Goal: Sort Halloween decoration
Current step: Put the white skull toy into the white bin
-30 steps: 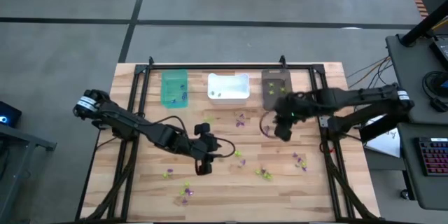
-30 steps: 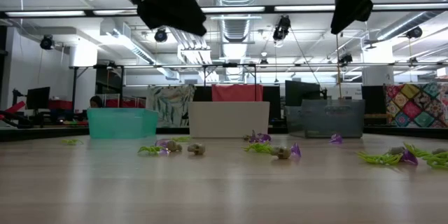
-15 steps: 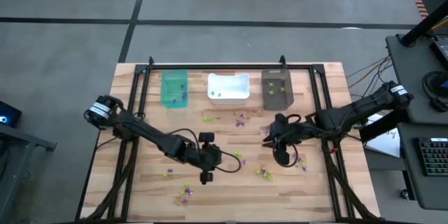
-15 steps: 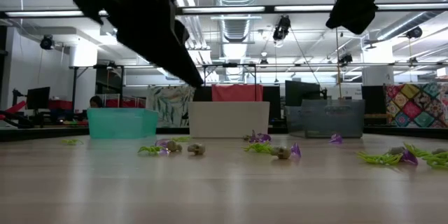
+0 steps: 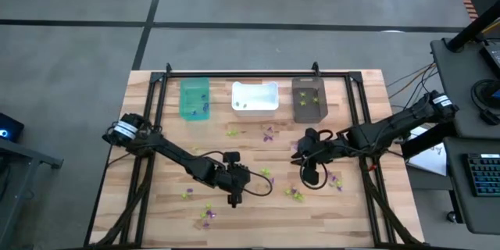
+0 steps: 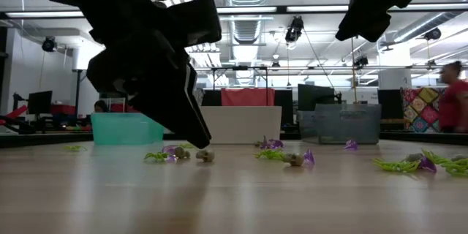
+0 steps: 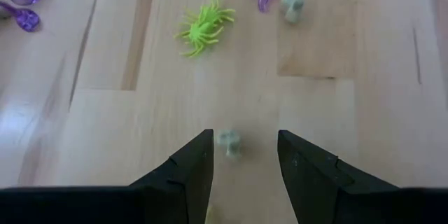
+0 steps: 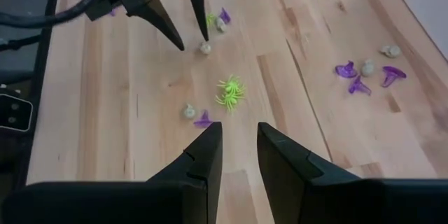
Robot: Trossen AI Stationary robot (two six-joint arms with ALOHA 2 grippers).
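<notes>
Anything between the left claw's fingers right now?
Yes: one pale trinket lies on the wood between the open fingers of the left claw, untouched, in the left wrist view. The right wrist view shows the same.

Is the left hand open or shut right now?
Open. In the left wrist view the left hand shows a clear gap between its two fingers, with a pale trinket lying on the table between them, not gripped.

Wooden table (image 5: 156, 203), scattered trinkets (image 5: 295, 194), bins (image 5: 255, 98)
</notes>
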